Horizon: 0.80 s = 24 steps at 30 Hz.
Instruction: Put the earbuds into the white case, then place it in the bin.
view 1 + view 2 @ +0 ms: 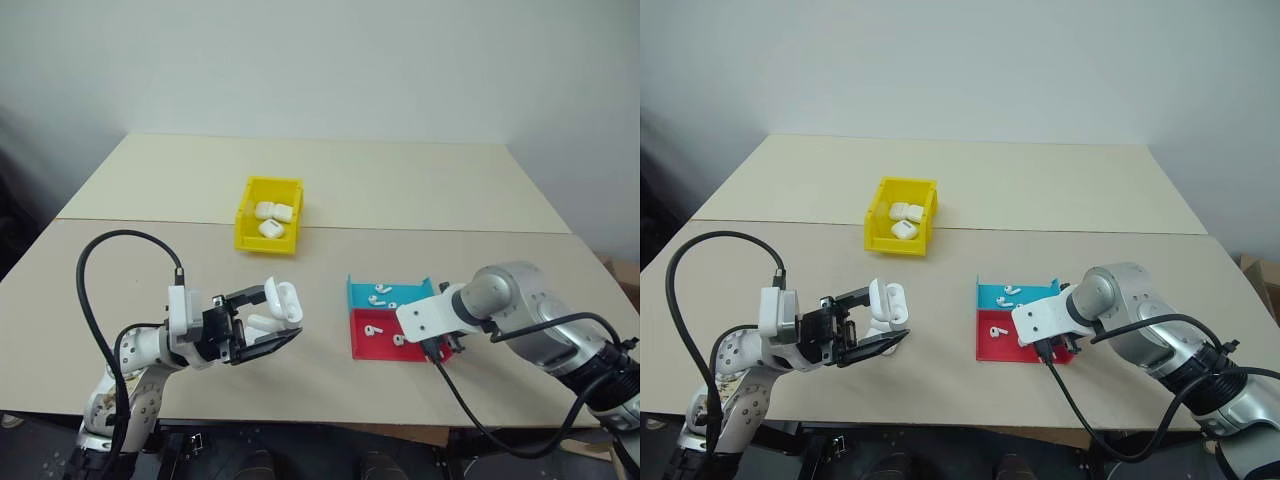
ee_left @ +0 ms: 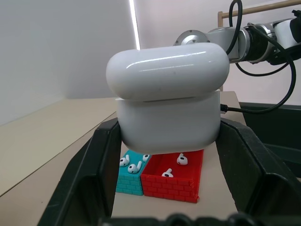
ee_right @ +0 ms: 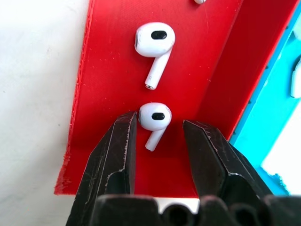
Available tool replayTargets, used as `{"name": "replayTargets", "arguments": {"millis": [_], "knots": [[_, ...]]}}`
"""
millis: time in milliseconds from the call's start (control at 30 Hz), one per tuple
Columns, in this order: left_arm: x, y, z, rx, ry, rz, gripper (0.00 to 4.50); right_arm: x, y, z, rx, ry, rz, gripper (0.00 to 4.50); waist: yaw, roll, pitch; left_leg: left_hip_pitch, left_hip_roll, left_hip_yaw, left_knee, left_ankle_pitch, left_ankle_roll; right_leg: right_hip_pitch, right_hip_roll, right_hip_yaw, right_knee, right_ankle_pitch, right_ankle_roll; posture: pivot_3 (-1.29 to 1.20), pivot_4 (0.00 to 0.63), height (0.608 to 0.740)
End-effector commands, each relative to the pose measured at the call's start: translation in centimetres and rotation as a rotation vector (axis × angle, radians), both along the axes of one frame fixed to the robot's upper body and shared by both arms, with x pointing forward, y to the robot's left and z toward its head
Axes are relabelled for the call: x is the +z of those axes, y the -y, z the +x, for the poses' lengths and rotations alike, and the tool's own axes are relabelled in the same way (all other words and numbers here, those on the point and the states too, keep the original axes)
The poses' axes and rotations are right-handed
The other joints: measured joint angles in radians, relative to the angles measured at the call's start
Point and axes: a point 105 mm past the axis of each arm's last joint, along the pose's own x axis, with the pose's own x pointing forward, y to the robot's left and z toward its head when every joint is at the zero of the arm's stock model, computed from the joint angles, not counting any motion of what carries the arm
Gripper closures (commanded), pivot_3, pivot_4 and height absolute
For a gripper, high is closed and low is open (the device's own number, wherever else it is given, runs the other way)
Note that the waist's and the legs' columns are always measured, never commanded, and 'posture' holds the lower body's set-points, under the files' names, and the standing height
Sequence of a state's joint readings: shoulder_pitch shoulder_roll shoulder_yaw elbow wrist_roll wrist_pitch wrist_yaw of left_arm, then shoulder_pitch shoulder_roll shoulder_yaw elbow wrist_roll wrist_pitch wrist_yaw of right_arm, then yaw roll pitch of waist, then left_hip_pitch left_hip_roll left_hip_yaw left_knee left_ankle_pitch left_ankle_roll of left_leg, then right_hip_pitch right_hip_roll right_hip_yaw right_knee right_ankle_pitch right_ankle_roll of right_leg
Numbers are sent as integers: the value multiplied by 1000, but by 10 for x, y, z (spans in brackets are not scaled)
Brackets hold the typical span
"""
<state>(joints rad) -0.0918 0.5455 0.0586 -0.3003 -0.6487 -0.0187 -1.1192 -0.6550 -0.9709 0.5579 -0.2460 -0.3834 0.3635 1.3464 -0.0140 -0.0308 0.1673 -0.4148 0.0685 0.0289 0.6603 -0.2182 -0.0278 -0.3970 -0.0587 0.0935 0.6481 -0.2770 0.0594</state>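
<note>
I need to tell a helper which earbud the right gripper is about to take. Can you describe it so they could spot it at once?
Find the flat red plastic tray beside the teal tray. Three tiny glossy white earbuds lie along it; the target earbud sits between the right gripper and its open black fingers, while the other earbuds lie beyond them.

Bin point(image 1: 268, 212) behind trays point(image 1: 390, 320) (leftward)

The white case point(image 2: 168, 101) at the centre of the left wrist view is smooth, glossy plastic that catches streaks of light, and the earbuds point(image 3: 154, 117) share that shiny white finish. The red tray point(image 3: 113, 84) is matt plastic with faint fine ridges, its outer wall moulded like brickwork. The bench point(image 1: 400, 180) looks matt beige, and the bin point(image 1: 250, 225) smooth yellow plastic.
</note>
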Motion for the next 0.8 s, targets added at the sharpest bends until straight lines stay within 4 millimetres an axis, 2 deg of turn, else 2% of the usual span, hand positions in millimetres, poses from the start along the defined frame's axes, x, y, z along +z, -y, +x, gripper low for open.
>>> {"name": "replayTargets", "arguments": {"millis": [33,667,733,800], "knots": [[10,0,-5,3,57,0,1735,9,3,3,11,39,-8,2557,0,0,0,0,0,0,0,0,0,0,0,0,0,0,0,0,150,740],[10,-1,-4,20,69,12,1735,6,-1,0,84,30,-7,2557,0,0,0,0,0,0,0,0,0,0,0,0,0,0,0,0,150,740],[9,-1,-4,21,67,15,1735,6,-1,1,82,34,-8,2934,0,0,0,0,0,0,0,0,0,0,0,0,0,0,0,0,150,740],[8,-2,-4,24,63,18,1735,6,-1,2,79,39,-6,2934,0,0,0,0,0,0,0,0,0,0,0,0,0,0,0,0,150,740]]}}
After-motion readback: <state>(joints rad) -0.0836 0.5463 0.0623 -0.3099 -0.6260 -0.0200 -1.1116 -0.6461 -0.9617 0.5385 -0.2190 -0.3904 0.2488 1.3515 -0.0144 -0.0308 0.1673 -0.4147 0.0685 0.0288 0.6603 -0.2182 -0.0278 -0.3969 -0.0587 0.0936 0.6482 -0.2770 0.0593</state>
